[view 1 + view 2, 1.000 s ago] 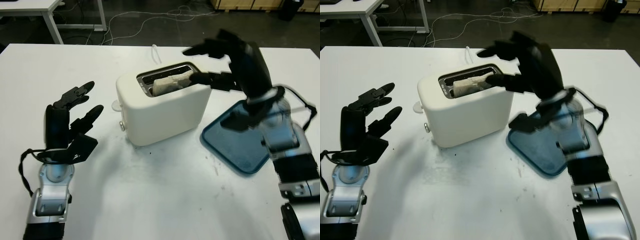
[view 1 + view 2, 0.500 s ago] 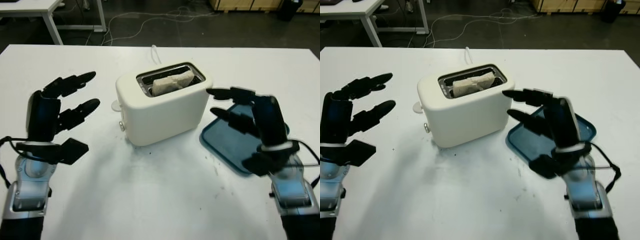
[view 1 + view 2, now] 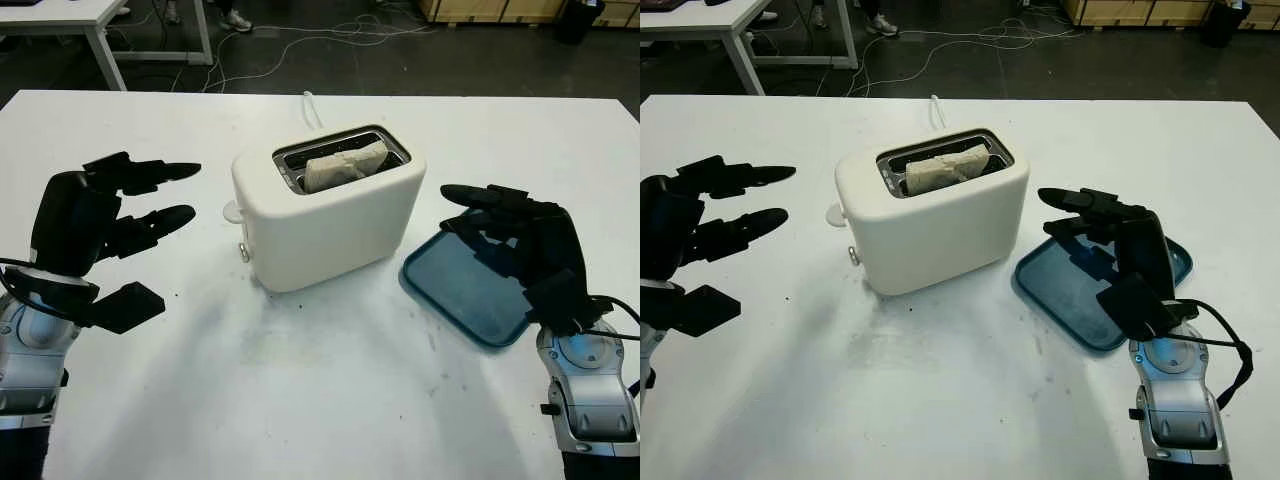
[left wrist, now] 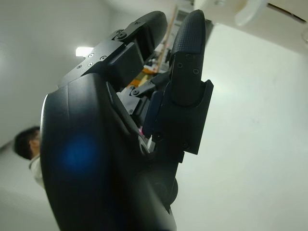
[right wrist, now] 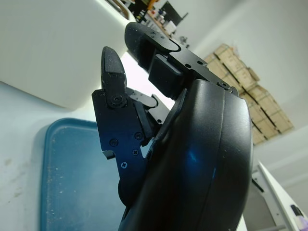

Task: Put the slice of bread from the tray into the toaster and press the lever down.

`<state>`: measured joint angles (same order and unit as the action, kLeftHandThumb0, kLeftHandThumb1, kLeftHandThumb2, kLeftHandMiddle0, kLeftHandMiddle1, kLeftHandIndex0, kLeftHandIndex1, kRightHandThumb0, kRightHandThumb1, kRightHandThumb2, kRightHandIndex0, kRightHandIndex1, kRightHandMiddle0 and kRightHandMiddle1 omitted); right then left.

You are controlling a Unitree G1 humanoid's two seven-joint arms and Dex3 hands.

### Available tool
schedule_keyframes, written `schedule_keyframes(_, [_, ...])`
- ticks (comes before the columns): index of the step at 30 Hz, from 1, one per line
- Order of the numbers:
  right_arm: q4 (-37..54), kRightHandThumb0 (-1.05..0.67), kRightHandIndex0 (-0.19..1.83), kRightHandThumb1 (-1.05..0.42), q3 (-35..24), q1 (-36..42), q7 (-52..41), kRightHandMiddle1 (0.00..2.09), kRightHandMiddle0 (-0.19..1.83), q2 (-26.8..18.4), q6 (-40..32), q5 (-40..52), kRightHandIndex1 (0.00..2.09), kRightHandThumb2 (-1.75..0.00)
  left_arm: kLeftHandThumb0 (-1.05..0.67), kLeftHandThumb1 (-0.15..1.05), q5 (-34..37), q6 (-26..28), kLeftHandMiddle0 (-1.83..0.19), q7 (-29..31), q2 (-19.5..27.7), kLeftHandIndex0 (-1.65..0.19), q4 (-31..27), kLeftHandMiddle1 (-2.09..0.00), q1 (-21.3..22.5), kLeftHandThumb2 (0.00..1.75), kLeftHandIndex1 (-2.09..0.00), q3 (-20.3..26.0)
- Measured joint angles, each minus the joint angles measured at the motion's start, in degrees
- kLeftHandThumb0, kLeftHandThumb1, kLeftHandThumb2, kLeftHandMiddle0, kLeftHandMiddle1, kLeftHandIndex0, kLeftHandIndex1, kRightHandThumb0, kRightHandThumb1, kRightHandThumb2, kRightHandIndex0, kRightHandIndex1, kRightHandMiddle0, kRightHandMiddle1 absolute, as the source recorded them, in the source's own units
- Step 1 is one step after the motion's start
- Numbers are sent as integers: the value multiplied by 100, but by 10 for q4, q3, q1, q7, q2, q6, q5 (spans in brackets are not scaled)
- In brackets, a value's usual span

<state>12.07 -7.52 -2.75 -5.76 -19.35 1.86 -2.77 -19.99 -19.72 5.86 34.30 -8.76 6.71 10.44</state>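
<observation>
A cream toaster (image 3: 330,215) stands mid-table with a pale slice of bread (image 3: 345,165) sticking up out of its slot. Its round lever knob (image 3: 233,211) juts from the left end, raised. To the right lies the blue tray (image 3: 455,295), bare. My right hand (image 3: 500,225) is open, hovering above the tray, apart from the toaster's right end. My left hand (image 3: 140,205) is open, held above the table left of the toaster, fingers pointing toward the lever end with a gap between.
The toaster's white cord (image 3: 312,108) runs back over the far table edge. Behind the white table (image 3: 300,400) is a dark floor with cables and another table's legs (image 3: 110,45). A person's feet (image 3: 235,20) show at the far back.
My right hand has pulled back from the toaster's slot and come down over the tray, leaving the bread in the slot. My left hand has risen and turned toward the toaster.
</observation>
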Motion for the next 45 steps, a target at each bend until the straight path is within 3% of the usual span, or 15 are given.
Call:
schedule_keyframes(7, [-12,-33,86,-92,-10,-15,0,2,101,0,3,-6,79,-17,-36,92,-20,-3,-76,48,53,-107,14,-124,32,34,-6,-10])
schedule_keyframes(13, [-20,-35,88,-92,-11,-18,1,2,102,0,11,-7,77,-15,-36,92,-61,-35,-78,56,90,-112,60,-126,75,31,-7,-38])
schedule_keyframes(19, [-20,-37,89,-92,-11,-18,2,2,103,1,11,-11,75,-14,-36,92,-68,-61,-75,52,91,-110,86,-128,95,24,-5,-52])
schedule_keyframes(34, [-20,-40,90,-92,-11,-18,2,1,105,2,12,-12,76,-13,-33,92,-73,-116,-70,32,82,-109,123,-151,116,29,-4,-72])
schedule_keyframes(45, [-19,-41,87,-92,-12,-19,2,0,104,3,12,-12,78,-13,-31,92,-67,-144,-71,27,73,-109,154,-149,136,24,-4,-93])
